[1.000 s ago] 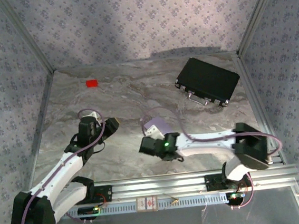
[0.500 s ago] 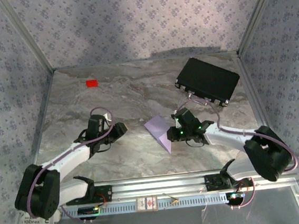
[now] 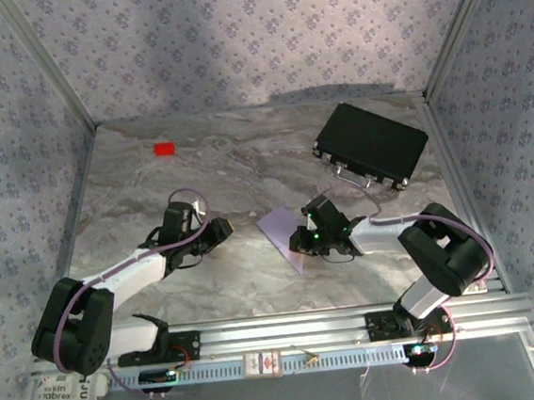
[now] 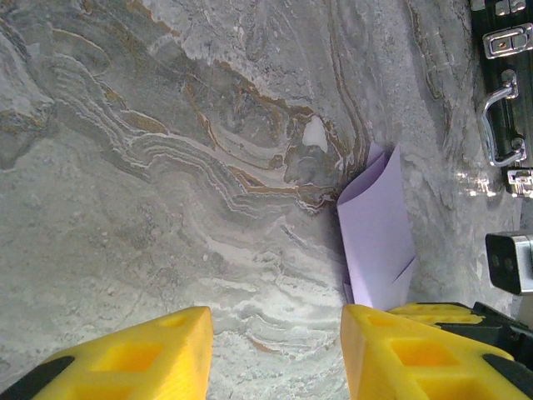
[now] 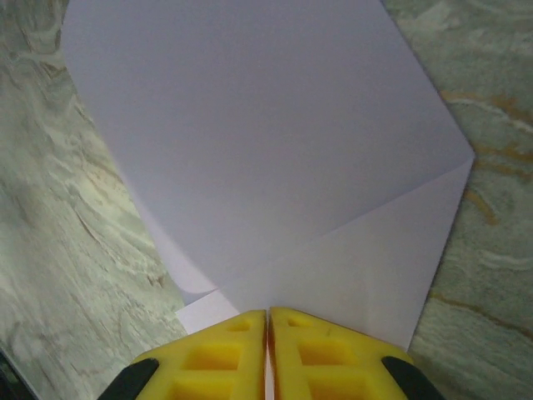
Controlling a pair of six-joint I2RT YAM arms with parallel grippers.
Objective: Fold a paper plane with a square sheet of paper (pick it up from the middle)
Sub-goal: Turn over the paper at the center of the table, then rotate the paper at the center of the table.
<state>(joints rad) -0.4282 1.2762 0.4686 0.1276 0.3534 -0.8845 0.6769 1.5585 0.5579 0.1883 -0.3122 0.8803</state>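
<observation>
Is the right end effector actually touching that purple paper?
Touching. In the right wrist view the right end effector is pinched shut on the near edge of the purple paper, which runs straight into its closed tips.

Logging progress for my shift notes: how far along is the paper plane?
Done: the sheet is doubled over, one flap lying across it. In hand: the right pincer is shut on its edge; the left pincer hangs open nearby. Left: no pointed nose or wings yet.
</observation>
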